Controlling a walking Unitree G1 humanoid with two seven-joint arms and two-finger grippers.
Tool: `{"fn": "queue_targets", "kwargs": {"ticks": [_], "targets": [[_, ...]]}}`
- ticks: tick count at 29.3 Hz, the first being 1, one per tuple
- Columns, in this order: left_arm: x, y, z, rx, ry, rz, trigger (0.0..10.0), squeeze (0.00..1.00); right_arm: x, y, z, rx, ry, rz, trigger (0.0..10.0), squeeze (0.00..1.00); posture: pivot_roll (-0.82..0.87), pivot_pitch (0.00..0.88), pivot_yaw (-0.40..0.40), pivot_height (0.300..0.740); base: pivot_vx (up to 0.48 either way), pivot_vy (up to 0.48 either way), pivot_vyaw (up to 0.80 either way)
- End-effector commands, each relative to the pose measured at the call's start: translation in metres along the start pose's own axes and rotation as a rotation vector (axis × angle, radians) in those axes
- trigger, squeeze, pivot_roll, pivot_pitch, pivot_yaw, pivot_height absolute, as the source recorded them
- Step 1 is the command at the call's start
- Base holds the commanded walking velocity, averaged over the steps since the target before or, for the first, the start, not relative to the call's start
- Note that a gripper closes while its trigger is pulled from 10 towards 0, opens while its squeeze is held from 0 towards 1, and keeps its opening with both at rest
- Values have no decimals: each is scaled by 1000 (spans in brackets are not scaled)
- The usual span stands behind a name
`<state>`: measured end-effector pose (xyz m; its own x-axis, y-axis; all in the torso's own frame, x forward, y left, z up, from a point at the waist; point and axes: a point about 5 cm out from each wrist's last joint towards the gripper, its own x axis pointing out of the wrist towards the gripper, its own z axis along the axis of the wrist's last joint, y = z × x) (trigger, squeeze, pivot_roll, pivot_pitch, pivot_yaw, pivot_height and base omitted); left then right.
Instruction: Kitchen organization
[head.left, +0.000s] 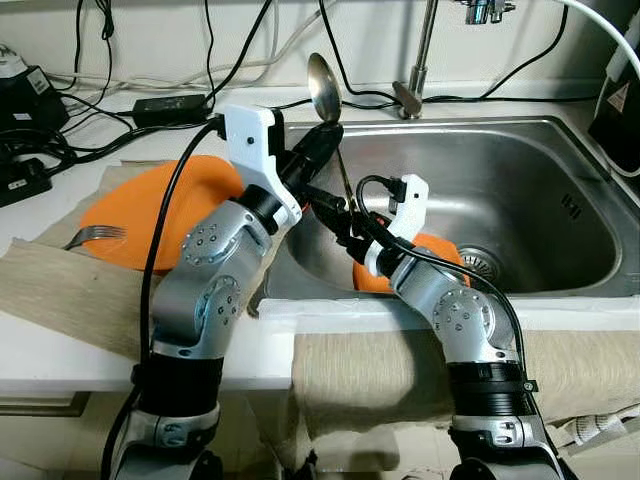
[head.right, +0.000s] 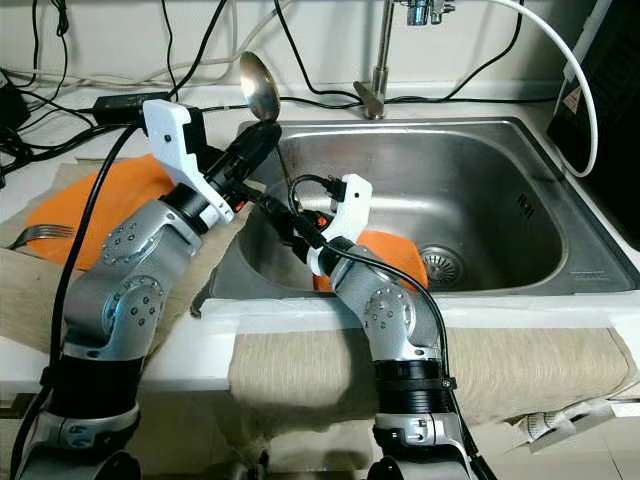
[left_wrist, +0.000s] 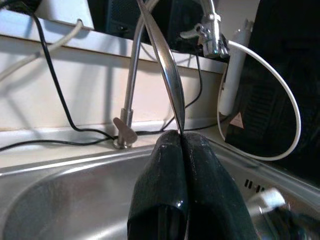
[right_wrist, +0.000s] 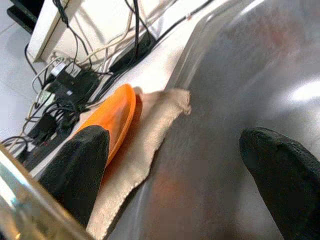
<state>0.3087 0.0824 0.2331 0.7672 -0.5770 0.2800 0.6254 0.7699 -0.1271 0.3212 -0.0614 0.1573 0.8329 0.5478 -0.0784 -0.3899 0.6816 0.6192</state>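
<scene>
My left gripper is raised over the sink's left rim and is shut on a metal spoon. The spoon stands upright with its bowl on top, and in the left wrist view the bowl, seen edge-on, rises from between the pressed fingertips. Just below, my right gripper is open inside the sink, close to the spoon's lower handle, which shows as a blurred metal bar beside one of its fingers. An orange plate lies on the cloth left of the sink. An orange dish lies in the sink.
A steel sink with a drain and a tap behind it. A fork rests at the plate's near edge. Cables and a power adapter line the back of the counter. A beige cloth covers the counter front.
</scene>
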Motion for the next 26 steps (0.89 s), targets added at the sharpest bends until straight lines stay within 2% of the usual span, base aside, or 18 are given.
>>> {"fn": "queue_targets", "kwargs": {"ticks": [1, 6, 15, 22, 26], "targets": [[-1, -6, 2, 13, -7, -21, 10000, 0, 0, 1, 2, -35, -31, -4, 0, 0, 79, 0, 45, 740, 0, 0, 0], [-6, -11, -5, 59, 19, -26, 10000, 0, -1, 8, 6, -76, -60, 13, 0, 0, 76, 0, 46, 740, 0, 0, 0], [-9, -3, -13, 107, 51, 32, 10000, 0, -1, 10, 4, -80, -82, 19, 0, 0, 78, 0, 55, 740, 0, 0, 0], [-7, -6, -14, 183, 62, -3, 10000, 0, -4, 4, 4, -103, -84, 13, 0, 0, 65, 0, 67, 740, 0, 0, 0], [-8, -8, -21, 190, 83, -15, 10000, 0, -13, -9, -6, -113, -49, -26, 0, 0, 58, 0, 68, 740, 0, 0, 0]]}}
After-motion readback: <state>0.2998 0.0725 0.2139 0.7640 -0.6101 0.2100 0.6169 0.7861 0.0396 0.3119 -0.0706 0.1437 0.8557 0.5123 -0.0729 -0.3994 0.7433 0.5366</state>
